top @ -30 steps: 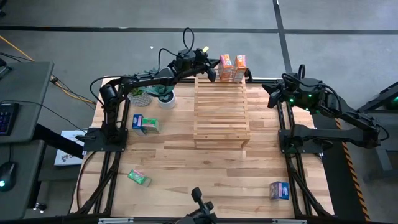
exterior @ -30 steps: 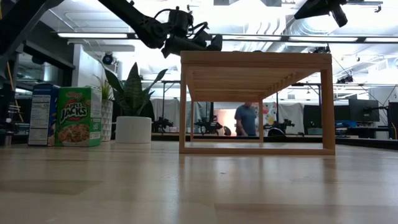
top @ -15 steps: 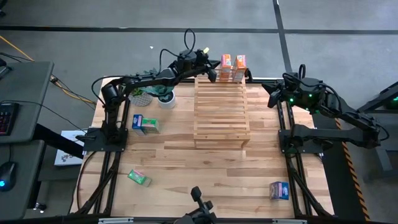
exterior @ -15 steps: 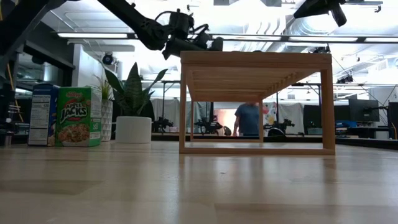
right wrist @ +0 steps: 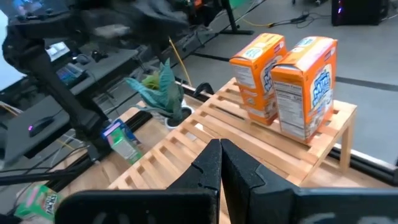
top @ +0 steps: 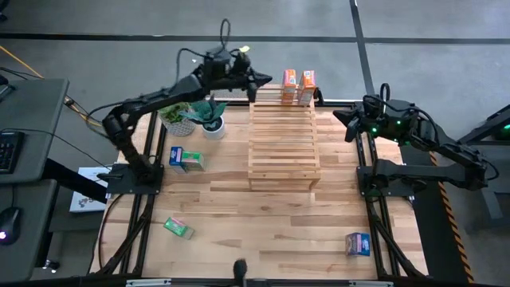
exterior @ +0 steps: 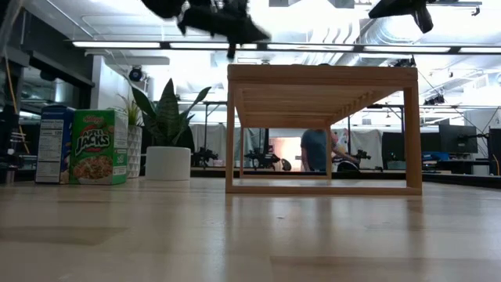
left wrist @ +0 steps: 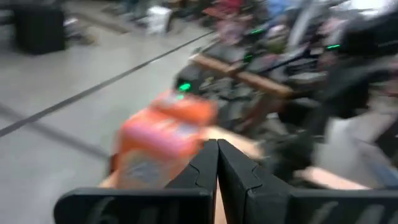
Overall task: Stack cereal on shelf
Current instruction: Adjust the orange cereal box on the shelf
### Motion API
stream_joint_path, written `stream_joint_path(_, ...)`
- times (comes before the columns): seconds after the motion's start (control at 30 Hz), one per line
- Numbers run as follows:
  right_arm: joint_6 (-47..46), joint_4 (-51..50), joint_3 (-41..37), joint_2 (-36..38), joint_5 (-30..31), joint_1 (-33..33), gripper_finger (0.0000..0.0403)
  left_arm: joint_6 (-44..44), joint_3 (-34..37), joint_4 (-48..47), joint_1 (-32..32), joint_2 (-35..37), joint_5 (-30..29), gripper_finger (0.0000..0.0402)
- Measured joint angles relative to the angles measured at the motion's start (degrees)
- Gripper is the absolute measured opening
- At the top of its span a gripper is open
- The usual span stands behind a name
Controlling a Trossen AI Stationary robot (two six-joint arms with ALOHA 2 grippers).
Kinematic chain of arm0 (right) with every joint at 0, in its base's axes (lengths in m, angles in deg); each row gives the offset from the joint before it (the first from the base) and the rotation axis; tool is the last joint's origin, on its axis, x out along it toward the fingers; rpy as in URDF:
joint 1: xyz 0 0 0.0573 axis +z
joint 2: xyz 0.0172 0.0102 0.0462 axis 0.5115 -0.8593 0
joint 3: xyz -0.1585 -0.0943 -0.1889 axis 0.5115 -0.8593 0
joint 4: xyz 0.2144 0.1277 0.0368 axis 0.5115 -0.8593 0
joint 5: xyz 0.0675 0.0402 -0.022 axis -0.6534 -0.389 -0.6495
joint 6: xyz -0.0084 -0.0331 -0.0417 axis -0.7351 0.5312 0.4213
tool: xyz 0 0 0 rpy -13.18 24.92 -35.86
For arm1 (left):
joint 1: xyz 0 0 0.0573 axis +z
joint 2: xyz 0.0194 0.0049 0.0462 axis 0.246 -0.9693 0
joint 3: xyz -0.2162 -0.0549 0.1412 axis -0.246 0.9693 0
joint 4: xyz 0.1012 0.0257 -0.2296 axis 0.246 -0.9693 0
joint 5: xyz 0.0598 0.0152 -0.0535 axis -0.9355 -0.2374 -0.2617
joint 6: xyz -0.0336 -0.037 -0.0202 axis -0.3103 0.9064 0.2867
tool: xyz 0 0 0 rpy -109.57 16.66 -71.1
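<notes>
The slatted wooden rack point(top: 284, 143) stands mid-table on its legs point(exterior: 321, 74). Two orange cereal boxes point(top: 288, 86) point(top: 307, 86) stand upright side by side on its far end, seen again in the right wrist view point(right wrist: 260, 74) point(right wrist: 306, 84). A blue and a green box point(top: 185, 158) stand together left of the rack point(exterior: 98, 146). Another green box point(top: 178, 228) lies near the left front, and a blue one point(top: 358, 243) sits at the right front. My left gripper point(top: 253, 82) hovers shut and empty, high above the rack's far left corner point(left wrist: 217, 155). My right gripper point(top: 341, 119) waits shut, right of the rack point(right wrist: 219, 155).
Two potted plants point(top: 179, 119) point(top: 212, 124) stand left of the rack's far end, under the left arm. Bare tabletop point(top: 263, 231) lies in front of the rack. A person sits in the room behind the table point(exterior: 317, 149).
My left gripper has risen and drawn back from the orange boxes toward the table's left, its arm lifting well above the rack's top. Its motion is quick, blurring the left wrist view. The boxes have stayed where they stood on the rack.
</notes>
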State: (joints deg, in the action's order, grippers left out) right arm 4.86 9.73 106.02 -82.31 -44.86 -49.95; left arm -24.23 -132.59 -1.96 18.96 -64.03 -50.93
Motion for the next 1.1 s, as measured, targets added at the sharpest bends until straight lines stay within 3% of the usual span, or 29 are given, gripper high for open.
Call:
stream_joint_path(0.13,-0.76,-0.02,0.02,-0.52,-0.07,0.00,0.0000,-0.98,2.67,0.57,-4.66,7.23,1.26,0.0000)
stream_joint_path(0.23,-0.17,-0.06,0.02,-0.91,-0.13,0.00,0.0000,-0.79,7.35,2.70,-9.05,12.51,-1.71,0.0000)
stream_joint_path(0.4,1.71,-0.12,0.02,-0.90,-0.38,0.00,0.0002,3.64,18.13,11.42,-16.53,21.73,-11.41,0.0000)
stream_joint_path(0.5,1.83,-0.53,0.02,-0.84,-1.11,-0.02,0.0023,5.26,24.07,15.32,-20.72,26.84,-18.24,0.0000)
stream_joint_path(0.7,-2.34,-0.48,0.02,-0.81,-7.11,-0.02,0.0147,6.61,29.71,14.74,-27.09,34.83,-30.35,0.0000)
stream_joint_path(0.9,-2.46,0.61,4.96,-2.26,-16.85,0.00,0.0294,4.68,29.73,13.65,-29.39,38.97,-34.00,0.0000)
stream_joint_path(1.0,-4.91,-4.09,11.55,-5.39,-19.23,0.88,0.0330,3.34,29.73,13.65,-29.58,40.23,-34.01,0.0000)
stream_joint_path(1.1,-8.31,-15.16,18.71,-10.36,-19.07,3.40,0.0338,3.19,29.73,12.91,-29.58,41.39,-34.01,0.0000)
